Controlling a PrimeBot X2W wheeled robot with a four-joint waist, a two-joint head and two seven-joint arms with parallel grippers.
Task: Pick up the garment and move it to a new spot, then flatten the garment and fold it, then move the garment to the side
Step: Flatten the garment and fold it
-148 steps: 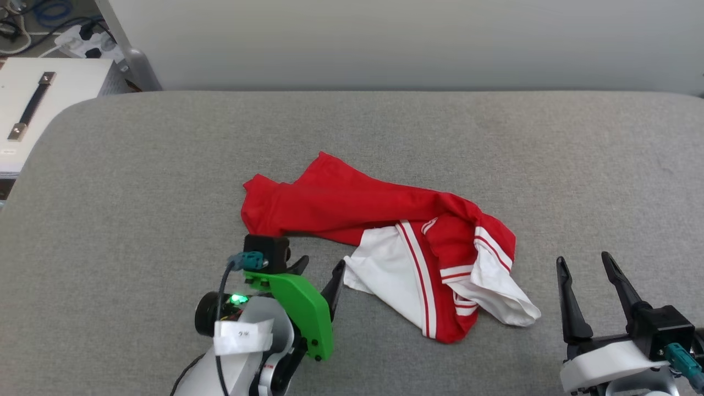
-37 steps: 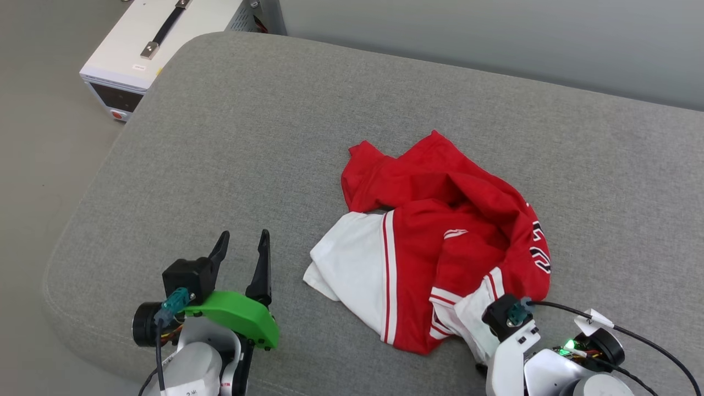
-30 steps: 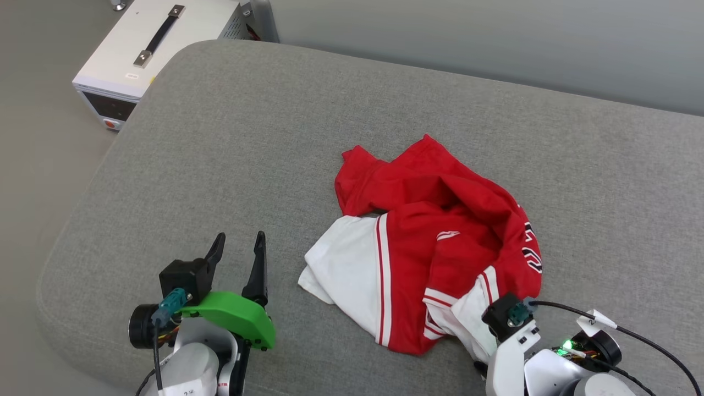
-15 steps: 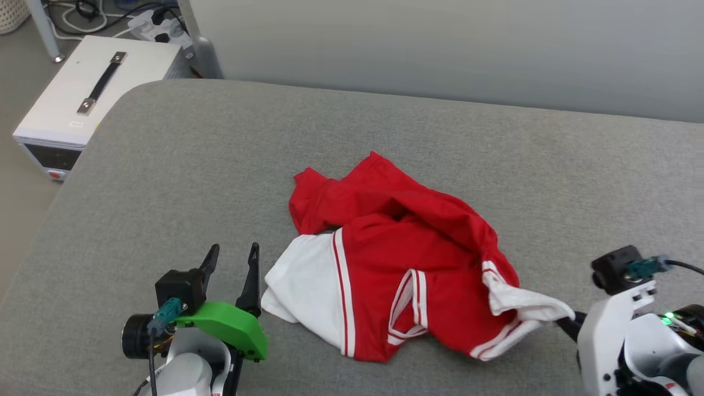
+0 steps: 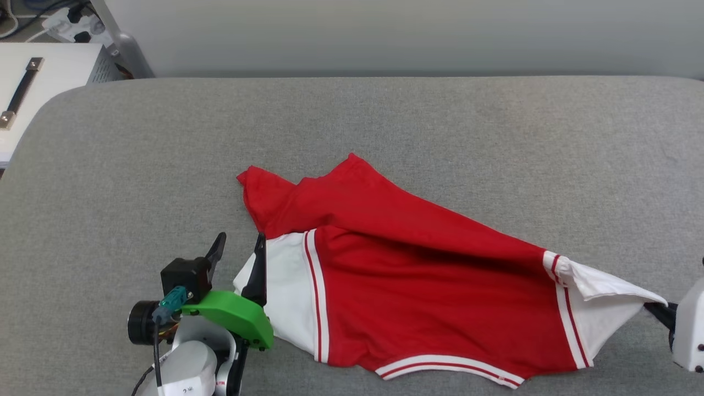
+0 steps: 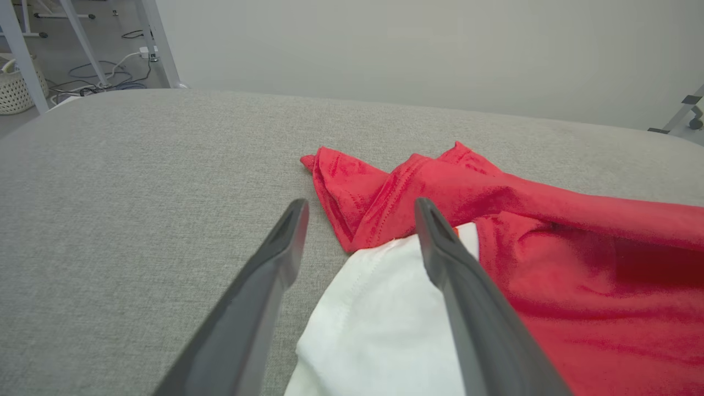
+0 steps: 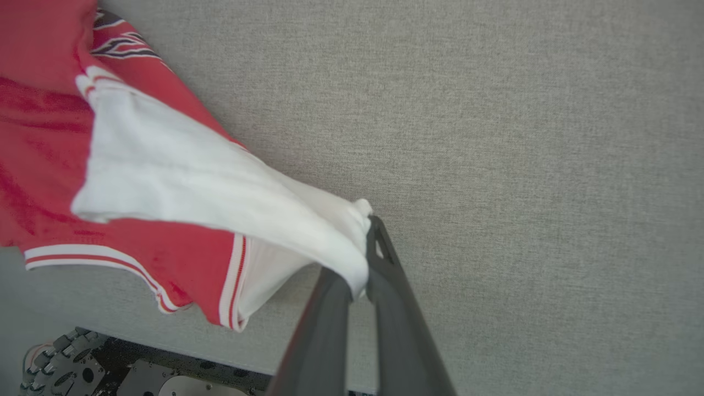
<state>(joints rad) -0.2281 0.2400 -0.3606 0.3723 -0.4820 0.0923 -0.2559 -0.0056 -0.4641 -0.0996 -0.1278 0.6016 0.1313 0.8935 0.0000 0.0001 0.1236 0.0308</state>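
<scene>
Garment stretched across grey cushion, pinched by right gripper; left gripper agape alongside; white box off-cushion.

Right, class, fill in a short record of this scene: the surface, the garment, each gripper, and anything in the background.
Surface: grey fabric pad
Garment: red jersey with white sleeves and striped trim, stretched out sideways on the pad
Left gripper: open, at the edge of one white sleeve, gripping nothing
Right gripper: shut on the tip of the other sleeve
Background: white box with a handle, beyond the pad's corner
</scene>
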